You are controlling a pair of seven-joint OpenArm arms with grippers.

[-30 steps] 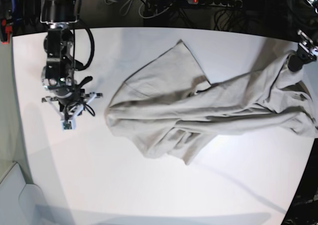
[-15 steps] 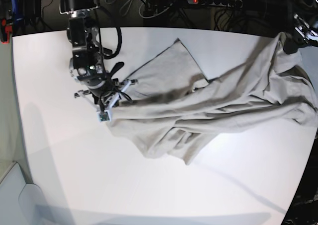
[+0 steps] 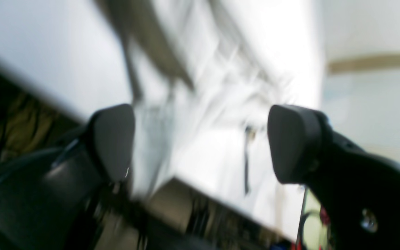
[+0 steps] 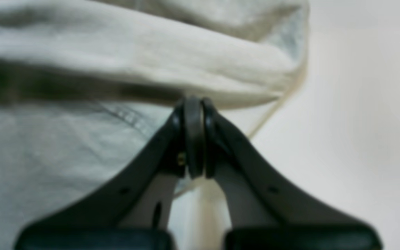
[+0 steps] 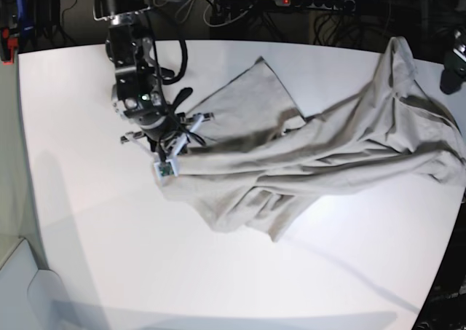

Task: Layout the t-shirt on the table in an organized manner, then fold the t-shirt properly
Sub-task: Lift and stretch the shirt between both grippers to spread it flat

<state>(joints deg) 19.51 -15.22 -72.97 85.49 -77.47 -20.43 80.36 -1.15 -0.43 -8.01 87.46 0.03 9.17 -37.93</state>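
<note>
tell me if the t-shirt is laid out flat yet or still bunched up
Still bunched up. In the base view the t-shirt sprawls across the table in long twisted ridges, with one flap spread at the back and no tidy outline.

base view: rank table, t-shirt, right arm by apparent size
1. table, fills most of the view.
2. t-shirt, crumpled, spanning from centre to the view's right edge.
3. right arm, smallest, though it rises toward the camera, so it may look bigger than it is.

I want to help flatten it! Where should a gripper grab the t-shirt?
Probably the t-shirt where its raised fold peaks at the far right corner, coming from above: that cloth stands up off the table, so jaws can close around it, unlike the flat parts.
</note>
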